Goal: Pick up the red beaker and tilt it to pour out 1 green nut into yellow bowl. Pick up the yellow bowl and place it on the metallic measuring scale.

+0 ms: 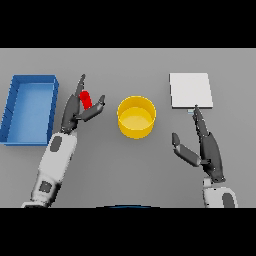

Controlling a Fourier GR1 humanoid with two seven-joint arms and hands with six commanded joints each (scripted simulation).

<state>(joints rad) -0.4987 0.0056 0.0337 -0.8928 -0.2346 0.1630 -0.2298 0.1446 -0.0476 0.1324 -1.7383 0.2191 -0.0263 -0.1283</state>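
Red beaker point(86, 99) half-hidden within left hand point(75, 111).

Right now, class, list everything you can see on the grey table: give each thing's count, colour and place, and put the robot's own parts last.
red beaker: one, red, left of centre, between the left hand's fingers and thumb
yellow bowl: one, yellow, centre of the table; no nut visible inside
measuring scale: one, pale grey, flat, upper right
blue bin: one, blue, open-topped, far left
table: one, grey, under everything
left hand: one, dark, around the beaker
right hand: one, dark, open, just below the scale
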